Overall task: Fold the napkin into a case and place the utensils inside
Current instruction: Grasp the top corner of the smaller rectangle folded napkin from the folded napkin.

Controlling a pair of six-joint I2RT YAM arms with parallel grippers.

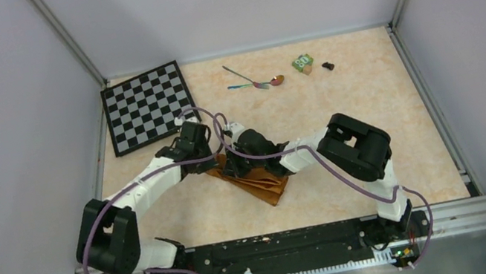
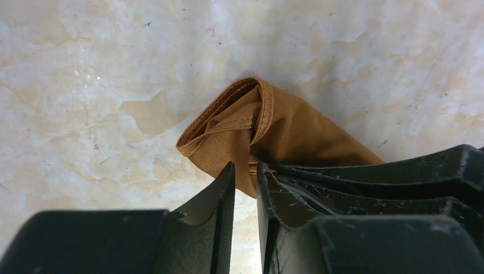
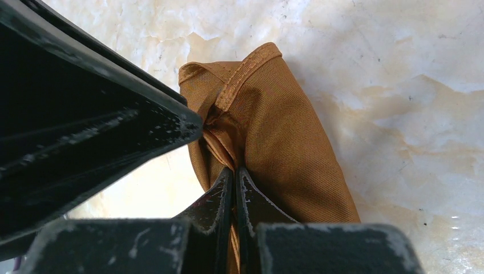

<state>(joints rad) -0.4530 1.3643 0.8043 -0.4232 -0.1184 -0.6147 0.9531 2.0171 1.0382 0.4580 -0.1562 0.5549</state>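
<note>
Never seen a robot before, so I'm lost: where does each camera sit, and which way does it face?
Top external: fixed above and behind, looking down on the table; left arm and right arm show.
Left wrist: on that wrist, facing the napkin past the left pincer.
Right wrist: likewise, right pincer shut on it.
Shared: both wrist views see the napkin.

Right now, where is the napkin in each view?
Top external: napkin at centre, slightly low, on the table.
Left wrist: napkin at centre, folded corner pointing left.
Right wrist: napkin at centre, hem at top.
Shared landmark: the marbled beige table beneath it.
</note>
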